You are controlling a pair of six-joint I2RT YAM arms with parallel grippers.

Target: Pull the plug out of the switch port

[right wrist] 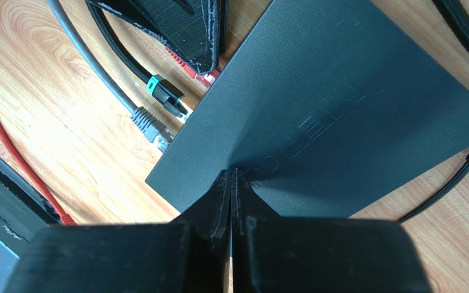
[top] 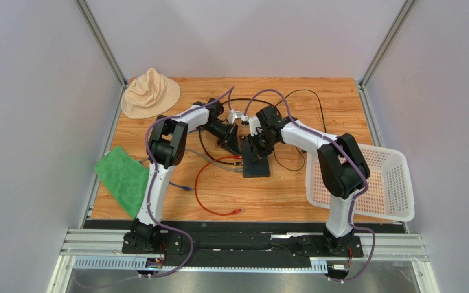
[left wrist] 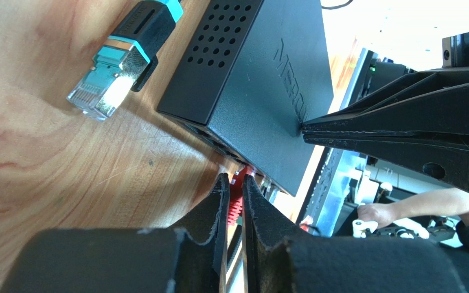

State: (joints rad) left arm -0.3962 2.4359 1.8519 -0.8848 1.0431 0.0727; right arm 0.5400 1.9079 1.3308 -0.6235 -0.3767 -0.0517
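The switch (top: 256, 165) sits centrally on the table (top: 316, 97), basket (top: 396, 189) right of it (hat (top: 150, 93) behind-left).

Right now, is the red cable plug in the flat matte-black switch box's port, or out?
In, apparently: the red plug meets the switch's socket edge, just beyond the left gripper's fingertips.

My left gripper (left wrist: 234, 183) is black, the plug (left wrist: 236, 206) red, the switch (left wrist: 249, 79) matte black, the table (left wrist: 47, 171) pale wood-grain.
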